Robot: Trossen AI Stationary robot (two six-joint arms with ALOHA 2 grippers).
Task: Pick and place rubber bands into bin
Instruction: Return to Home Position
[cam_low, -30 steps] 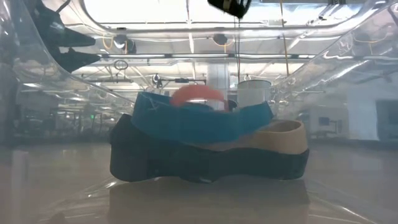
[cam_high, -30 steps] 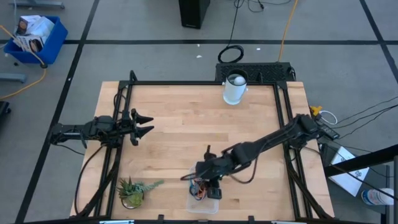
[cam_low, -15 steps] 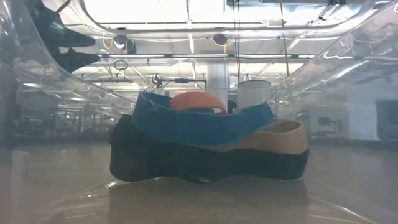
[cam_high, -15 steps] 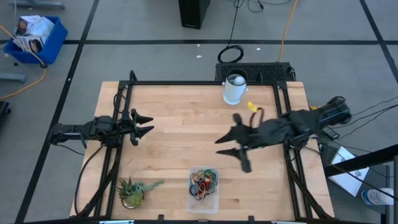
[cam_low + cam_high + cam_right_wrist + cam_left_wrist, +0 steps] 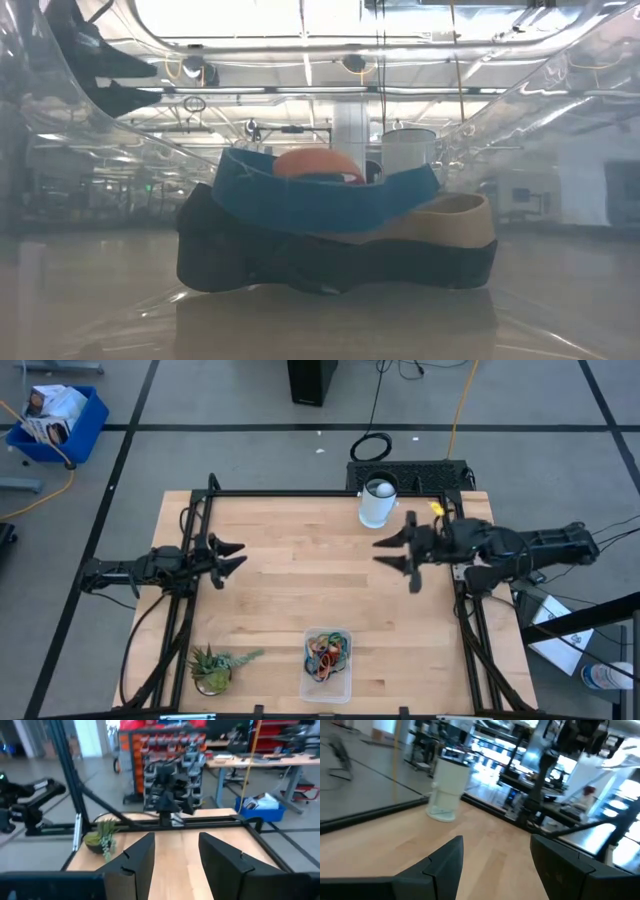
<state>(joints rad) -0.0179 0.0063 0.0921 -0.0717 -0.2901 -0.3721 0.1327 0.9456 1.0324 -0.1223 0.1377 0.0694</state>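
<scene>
The clear bin (image 5: pixel 341 681) stands near the table's front edge, and the rubber bands (image 5: pixel 328 650) lie heaped inside it. Close up in the low view, a blue band (image 5: pixel 320 200) and an orange one (image 5: pixel 318 163) lie on a black band (image 5: pixel 330 262) and a tan one (image 5: pixel 455 215). My right gripper (image 5: pixel 382 553) (image 5: pixel 177 847) hangs open and empty over the table's right half, pointing level toward the left edge, well away from the bin. My left gripper (image 5: pixel 232 557) (image 5: pixel 495 855) waits open and empty at the left side.
A white cup (image 5: pixel 377 502) (image 5: pixel 447 790) stands at the table's far edge, close behind my right gripper. A small potted plant (image 5: pixel 213 668) (image 5: pixel 100 837) stands at the front left, beside the bin. A blue crate (image 5: pixel 58 420) sits on the floor beyond the table.
My right gripper has risen from over the bin and swung toward the table's right and far edges, tipping from pointing down to level. The orange band has dropped lower onto the heap in the bin.
</scene>
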